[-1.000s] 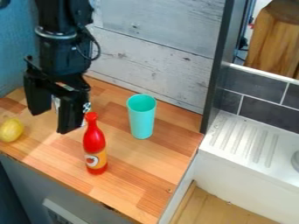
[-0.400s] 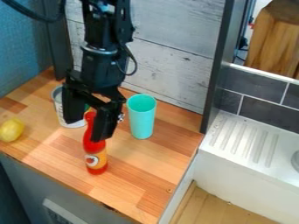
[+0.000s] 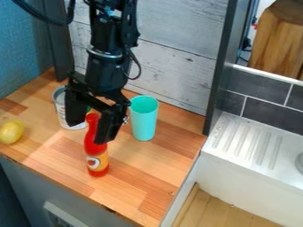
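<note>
While looking down on the wooden counter [image 3: 133,181], note the black gripper [image 3: 90,133], spread wide and apparently gripping nothing, by the neck of the red sauce bottle [image 3: 98,162]; see the latter upright, evidently borne by its base, between lemon [image 3: 10,131] at left and teal tumbler [image 3: 144,120] at far right.

On ctr. [image 3: 139,177], L to R: lemon [image 3: 11,131], can [image 3: 60,106], btl. [image 3: 96,153], cup [image 3: 144,119]; can behind btl.

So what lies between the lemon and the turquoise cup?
In the camera view, a can towards the back and the red bottle towards the front, between lemon and turquoise cup, with the open gripper hanging over that stretch.
</note>
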### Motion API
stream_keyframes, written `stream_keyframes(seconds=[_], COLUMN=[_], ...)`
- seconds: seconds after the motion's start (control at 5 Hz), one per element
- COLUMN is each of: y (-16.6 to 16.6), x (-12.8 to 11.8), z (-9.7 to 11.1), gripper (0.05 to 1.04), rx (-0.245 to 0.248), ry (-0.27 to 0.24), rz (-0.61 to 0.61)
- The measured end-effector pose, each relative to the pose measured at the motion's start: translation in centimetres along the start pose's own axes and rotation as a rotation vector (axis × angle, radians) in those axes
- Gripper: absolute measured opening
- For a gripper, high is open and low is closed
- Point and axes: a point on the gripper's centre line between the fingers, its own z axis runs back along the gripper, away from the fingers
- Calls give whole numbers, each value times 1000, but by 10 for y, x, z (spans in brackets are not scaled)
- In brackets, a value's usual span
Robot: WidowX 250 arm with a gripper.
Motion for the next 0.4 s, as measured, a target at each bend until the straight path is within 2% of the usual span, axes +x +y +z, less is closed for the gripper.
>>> stream_keyframes(seconds=[0.2, 0.4], y=[1, 4], x=[2, 4], z=[-5, -6], gripper=[682, 458], rx=[1, -3], ry=[10, 1], rz=[2, 11])
